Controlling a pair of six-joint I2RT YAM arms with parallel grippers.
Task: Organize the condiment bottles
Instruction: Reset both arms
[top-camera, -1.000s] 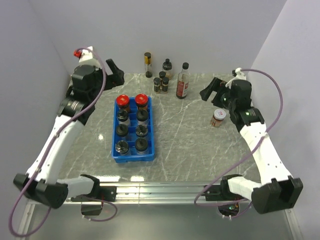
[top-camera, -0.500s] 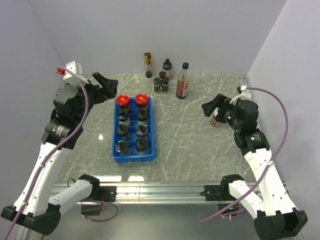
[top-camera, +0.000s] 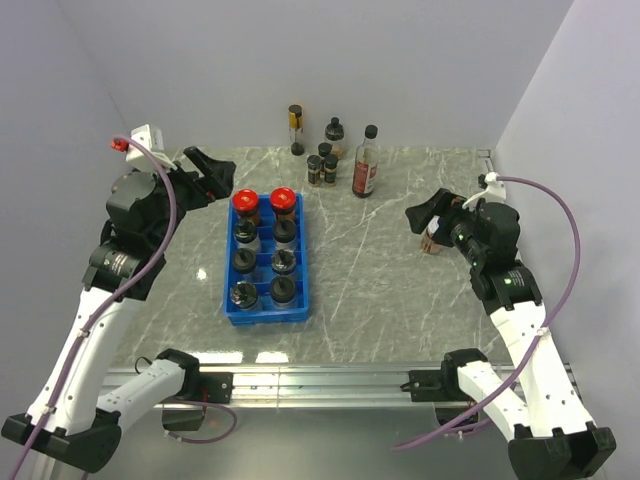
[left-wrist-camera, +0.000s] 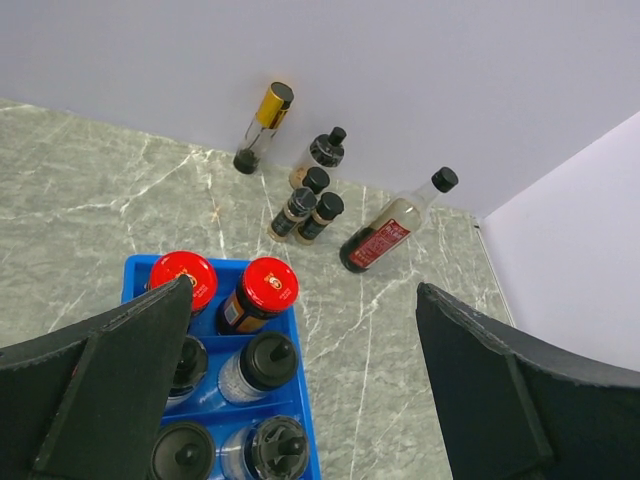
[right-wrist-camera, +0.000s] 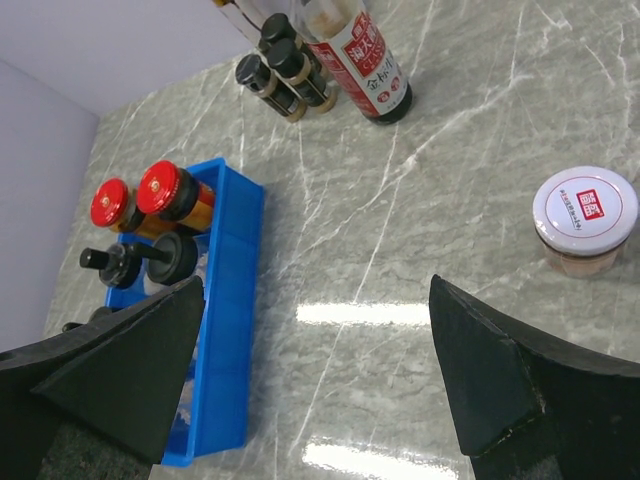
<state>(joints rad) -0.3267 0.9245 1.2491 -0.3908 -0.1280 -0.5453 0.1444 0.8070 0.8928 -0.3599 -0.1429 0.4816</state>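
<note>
At the tray's (top-camera: 230, 300) far-left corner, the left gripper (top-camera: 213, 172) is spread wide, empty; right of the tray, the right gripper (top-camera: 428, 215) likewise, by a jar (right-wrist-camera: 585, 215).

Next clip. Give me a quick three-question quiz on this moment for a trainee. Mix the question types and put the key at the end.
1. How many bottles stand in the tray?
2. True or false: both red-capped bottles stand at the tray's far end.
3. Which is closest to the right gripper? A) a red-capped bottle B) the white-lidded jar C) the tray

Key: 1) eight; 2) true; 3) B
</note>
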